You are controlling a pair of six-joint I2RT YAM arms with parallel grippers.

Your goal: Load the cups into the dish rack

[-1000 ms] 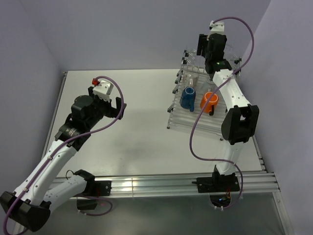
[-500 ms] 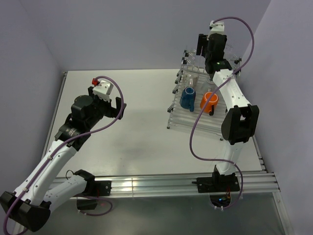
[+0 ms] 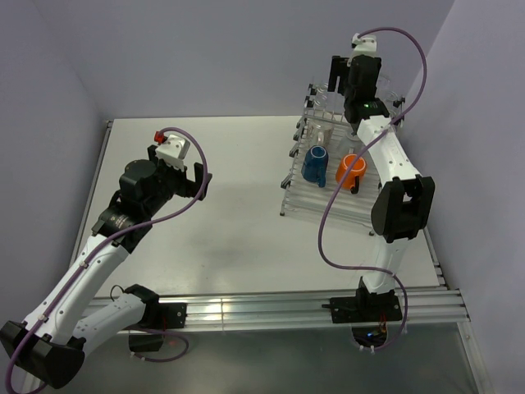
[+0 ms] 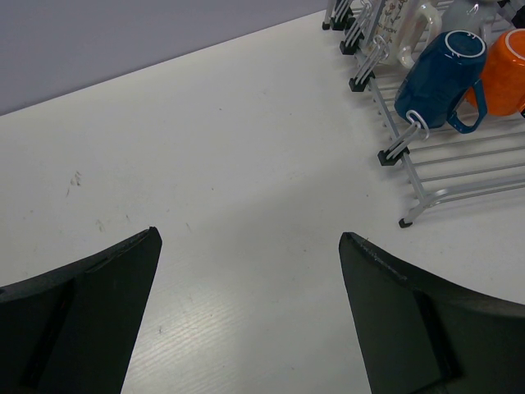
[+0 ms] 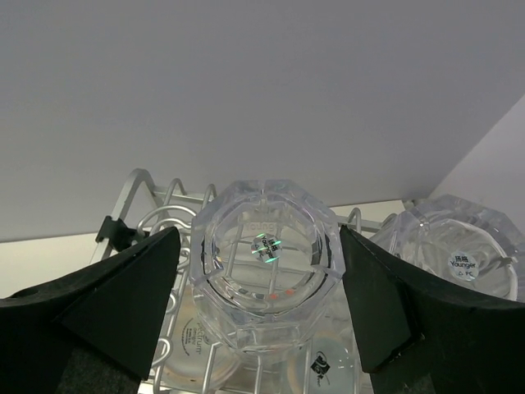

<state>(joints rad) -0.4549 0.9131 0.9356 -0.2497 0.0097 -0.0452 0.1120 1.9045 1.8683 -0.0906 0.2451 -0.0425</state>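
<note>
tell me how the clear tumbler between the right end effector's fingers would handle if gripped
The tumbler looks like smooth clear glass: probably slippery, and breakable if dropped. Its flat facets should give a square grip and keep it from rolling. Standing base-up on the thin wires of the dish rack, it might tip under a sideways push.

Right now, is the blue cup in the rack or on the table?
In the rack. The blue cup leans on the thin rods of the rack, right beside the orange cup.
</note>
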